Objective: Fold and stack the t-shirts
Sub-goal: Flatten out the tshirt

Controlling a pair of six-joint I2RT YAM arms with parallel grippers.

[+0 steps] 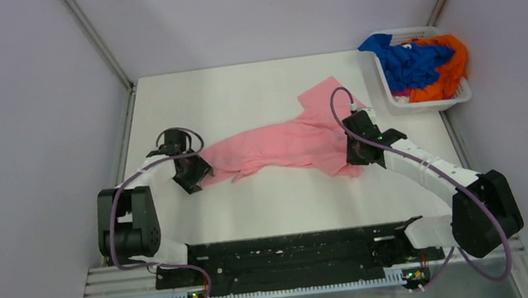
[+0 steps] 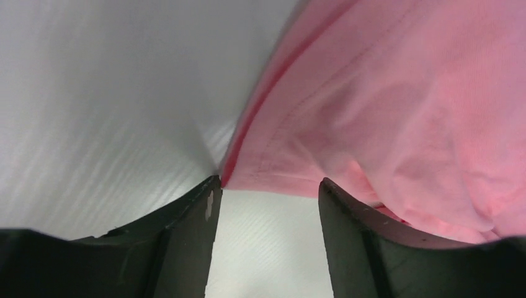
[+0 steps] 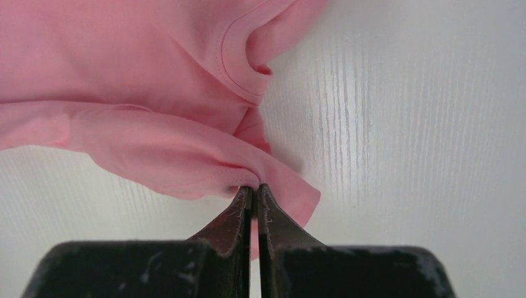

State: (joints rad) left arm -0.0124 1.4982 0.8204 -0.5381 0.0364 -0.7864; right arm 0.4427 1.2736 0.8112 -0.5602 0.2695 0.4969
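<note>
Where your left gripper (image 2: 268, 186) sat at the left end of the pink t-shirt (image 1: 283, 143), its jaws stood well apart with bare table (image 1: 240, 92) between them. The hem corner touched the left fingertip, cloth bunched over the right one, and nothing was pinched. The pink t-shirt lay rumpled across mid-table, running from that gripper up and right, with one end fanned out toward the white basket (image 1: 427, 107). Your right gripper (image 3: 254, 189) was at the shirt's right side, jaws closed tight on a fold of pink fabric near the collar. At the far right corner, the basket held the blue t-shirt (image 1: 404, 62) and orange t-shirt (image 1: 453, 73), heaped and unfolded, blue left, orange right.
</note>
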